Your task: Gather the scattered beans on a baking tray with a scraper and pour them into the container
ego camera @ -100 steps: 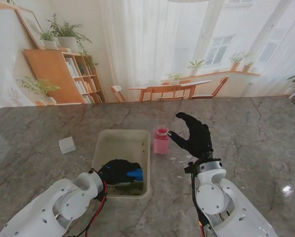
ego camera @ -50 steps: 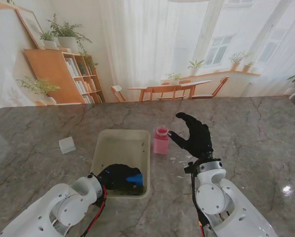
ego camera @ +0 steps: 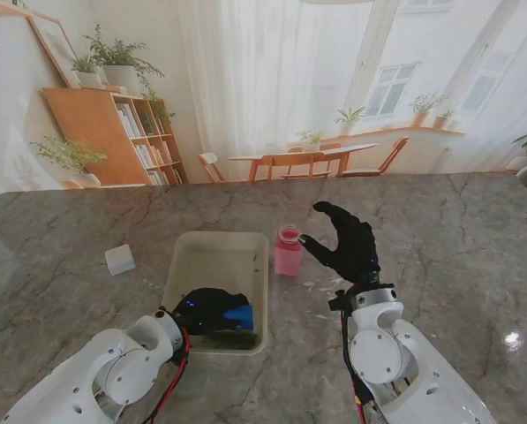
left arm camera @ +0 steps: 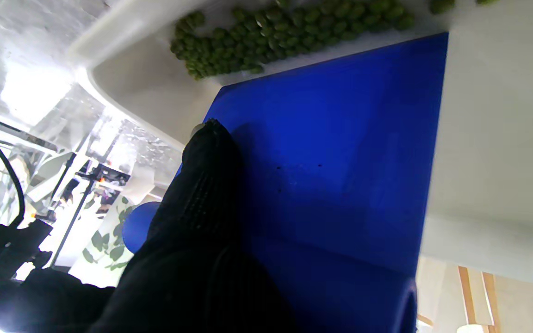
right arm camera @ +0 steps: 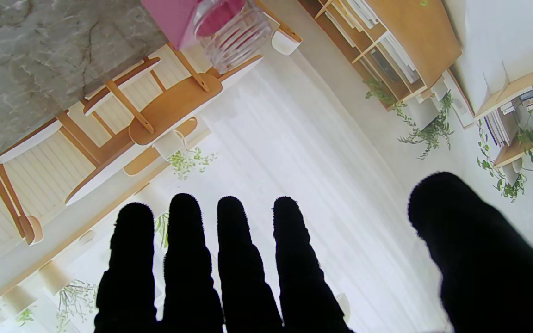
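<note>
One baking tray [ego camera: 212, 256], one scraper [ego camera: 240, 317] pinched in my left hand [ego camera: 206, 309] at its 6 o'clock end, beans [left arm camera: 266, 37] heaped against the blade. One container [ego camera: 287, 251] at the tray's 3 o'clock; my right hand [ego camera: 344, 243] spread, empty, beside it.

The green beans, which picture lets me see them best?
The left wrist view: the beans are heaped against the blue scraper edge, each one clear. The stand view shows only a dark smudge in the tray; the right wrist view shows none.

A shallow cream baking tray [ego camera: 214, 256] lies on the table. Green beans [left arm camera: 289, 32] sit heaped against its near wall, the blue scraper [left arm camera: 336, 152] blade's edge just beside them. A pink container [ego camera: 288, 251] stands upright just right of the tray.
</note>
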You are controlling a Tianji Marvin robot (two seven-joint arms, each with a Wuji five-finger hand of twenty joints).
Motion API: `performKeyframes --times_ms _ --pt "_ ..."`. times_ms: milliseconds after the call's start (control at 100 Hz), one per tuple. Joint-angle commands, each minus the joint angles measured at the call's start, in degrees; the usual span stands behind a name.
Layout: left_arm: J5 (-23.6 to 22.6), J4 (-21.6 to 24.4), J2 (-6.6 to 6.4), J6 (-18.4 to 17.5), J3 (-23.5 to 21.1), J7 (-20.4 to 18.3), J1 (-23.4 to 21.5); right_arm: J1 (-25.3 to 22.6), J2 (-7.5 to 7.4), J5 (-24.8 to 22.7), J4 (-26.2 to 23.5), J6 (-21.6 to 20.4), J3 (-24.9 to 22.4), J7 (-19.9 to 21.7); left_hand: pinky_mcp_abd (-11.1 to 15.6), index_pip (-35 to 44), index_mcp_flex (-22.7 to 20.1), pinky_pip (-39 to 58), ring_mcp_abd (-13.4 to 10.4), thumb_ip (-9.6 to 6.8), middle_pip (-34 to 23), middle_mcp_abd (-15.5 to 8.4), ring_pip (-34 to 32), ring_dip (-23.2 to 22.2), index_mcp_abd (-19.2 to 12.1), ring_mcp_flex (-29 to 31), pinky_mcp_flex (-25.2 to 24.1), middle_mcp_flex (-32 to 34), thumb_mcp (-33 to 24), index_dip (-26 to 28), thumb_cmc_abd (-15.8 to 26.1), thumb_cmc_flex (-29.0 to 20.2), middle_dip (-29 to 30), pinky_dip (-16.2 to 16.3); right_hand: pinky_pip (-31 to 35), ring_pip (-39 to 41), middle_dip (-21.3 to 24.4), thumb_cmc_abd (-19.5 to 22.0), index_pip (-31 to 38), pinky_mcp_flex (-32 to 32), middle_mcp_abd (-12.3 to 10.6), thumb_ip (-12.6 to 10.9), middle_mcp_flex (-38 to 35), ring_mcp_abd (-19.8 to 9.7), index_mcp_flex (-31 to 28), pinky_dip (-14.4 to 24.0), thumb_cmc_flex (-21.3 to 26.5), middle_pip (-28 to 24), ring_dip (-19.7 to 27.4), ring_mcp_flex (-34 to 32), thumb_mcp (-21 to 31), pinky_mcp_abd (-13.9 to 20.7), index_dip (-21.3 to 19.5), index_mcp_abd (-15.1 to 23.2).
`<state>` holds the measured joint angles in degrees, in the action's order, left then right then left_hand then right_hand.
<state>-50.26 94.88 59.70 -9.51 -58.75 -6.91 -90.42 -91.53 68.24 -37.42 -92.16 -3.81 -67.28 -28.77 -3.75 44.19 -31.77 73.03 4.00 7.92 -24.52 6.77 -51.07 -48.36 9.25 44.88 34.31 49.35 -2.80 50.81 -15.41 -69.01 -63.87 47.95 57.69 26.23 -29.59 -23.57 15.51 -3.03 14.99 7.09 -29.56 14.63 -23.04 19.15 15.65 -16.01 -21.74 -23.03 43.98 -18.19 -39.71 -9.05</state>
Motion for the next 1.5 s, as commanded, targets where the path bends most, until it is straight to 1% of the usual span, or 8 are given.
performKeyframes --times_ms 0,190,420,570,710,1040,1260,1490 --pt "-0.15 -2.11 -0.15 0.72 -0.32 -0.66 0.56 0.0 0.1 0.15 -0.12 0.08 0.04 0.79 3.72 -0.97 -1.32 3.75 -3.51 -2.91 -0.84 1.21 -2.13 -0.93 0.19 2.46 1.68 0.91 -3.9 0.83 3.06 -4.96 -0.15 0.26 -0.69 -0.52 0.14 1.38 0.41 -0.23 -0.98 -2.01 -0.43 -0.77 -0.47 0.95 0.01 0.81 -1.09 -0.81 -1.05 -0.32 1.1 1.51" --pt "-0.13 -1.92 0.05 0.21 -1.25 -0.8 3.43 0.0 0.11 0.15 -0.11 0.12 -0.01 0.73 3.95 -0.91 -1.31 3.57 -3.79 -2.95 -0.88 0.96 -2.11 -0.85 0.01 2.47 1.72 0.82 -3.72 0.87 3.21 -4.96 -0.12 0.13 -0.69 -0.51 0.14 1.41 0.46 -0.23 -1.02 -2.01 -0.39 -0.79 -0.57 0.96 0.05 0.82 -1.09 -0.82 -1.02 -0.32 1.07 1.52" --pt "-0.65 2.34 0.22 1.29 -4.76 -2.39 4.39 -0.03 0.1 0.14 -0.13 0.27 -0.14 0.78 4.19 -0.92 -1.32 3.43 -3.86 -2.99 -0.9 0.89 -2.05 -0.8 -0.13 2.52 1.89 0.86 -3.54 0.85 3.24 -4.95 -0.07 0.04 -0.7 -0.5 0.13 1.37 0.43 -0.23 -0.99 -2.01 -0.44 -0.75 -0.49 0.97 0.05 0.79 -1.1 -0.8 -1.05 -0.32 1.09 1.42" --pt "-2.54 6.04 0.36 3.2 -8.77 -2.53 2.78 -0.09 0.08 0.15 -0.17 0.33 -0.25 0.88 4.51 -0.96 -1.31 3.49 -4.26 -3.02 -0.92 0.99 -2.27 -0.92 -0.08 2.91 2.36 0.78 -3.56 0.87 3.3 -4.95 -0.08 0.03 -0.7 -0.51 0.14 1.41 0.43 -0.23 -0.96 -2.02 -0.4 -0.79 -0.48 0.97 0.1 0.81 -1.1 -0.8 -1.02 -0.32 1.08 1.53" --pt "-5.07 10.43 0.52 5.19 -14.05 -2.07 -1.56 -0.11 0.07 0.15 -0.15 0.37 -0.35 0.88 5.11 -1.09 -1.28 3.93 -4.62 -3.03 -0.91 1.18 -2.64 -1.21 0.11 3.27 3.27 0.68 -3.74 0.84 3.31 -4.96 -0.06 0.17 -0.7 -0.52 0.13 1.4 0.47 -0.23 -0.97 -2.01 -0.39 -0.79 -0.57 0.97 0.08 0.81 -1.09 -0.8 -1.06 -0.32 1.07 1.44" --pt "-8.4 19.44 1.52 9.55 -26.39 1.83 -16.44 0.15 0.01 0.08 0.08 0.18 -0.06 1.16 8.18 -1.56 -1.64 4.94 -5.7 -2.89 -1.05 1.95 -3.35 -1.62 1.14 5.7 7.9 0.83 -4.63 0.9 2.89 -4.96 -0.04 -0.31 -0.7 -0.53 0.14 1.4 0.44 -0.23 -1.0 -2.02 -0.38 -0.74 -0.51 0.98 0.08 0.84 -1.1 -0.81 -1.08 -0.32 1.08 1.52" --pt "-9.79 21.16 2.26 12.52 -31.96 4.98 -24.18 0.57 -0.07 -0.03 0.44 -0.09 0.5 1.52 10.36 -2.45 -1.96 4.45 -6.65 -2.73 -1.59 3.08 -2.62 -0.98 2.33 9.34 12.97 1.57 -5.08 0.54 3.03 -4.96 1.44 -1.38 -0.7 -0.56 0.14 1.45 0.45 -0.23 -0.99 -2.02 -0.42 -0.73 -0.52 0.98 0.05 0.84 -1.09 -0.77 -1.09 -0.32 1.08 1.54" --pt "-8.22 19.93 3.54 19.08 -35.08 10.79 -29.06 1.05 -0.12 -0.1 0.83 -0.32 1.16 1.81 14.37 -6.8 -4.83 7.35 -9.37 -2.74 -5.33 5.0 -3.98 -0.79 5.95 16.91 21.98 4.53 -5.57 -3.93 3.72 -4.94 8.02 -1.98 -0.71 -0.57 0.15 1.4 0.46 -0.23 -1.03 -2.02 -0.44 -0.75 -0.57 0.98 0.05 0.86 -1.08 -0.78 -1.06 -0.32 1.08 1.53"
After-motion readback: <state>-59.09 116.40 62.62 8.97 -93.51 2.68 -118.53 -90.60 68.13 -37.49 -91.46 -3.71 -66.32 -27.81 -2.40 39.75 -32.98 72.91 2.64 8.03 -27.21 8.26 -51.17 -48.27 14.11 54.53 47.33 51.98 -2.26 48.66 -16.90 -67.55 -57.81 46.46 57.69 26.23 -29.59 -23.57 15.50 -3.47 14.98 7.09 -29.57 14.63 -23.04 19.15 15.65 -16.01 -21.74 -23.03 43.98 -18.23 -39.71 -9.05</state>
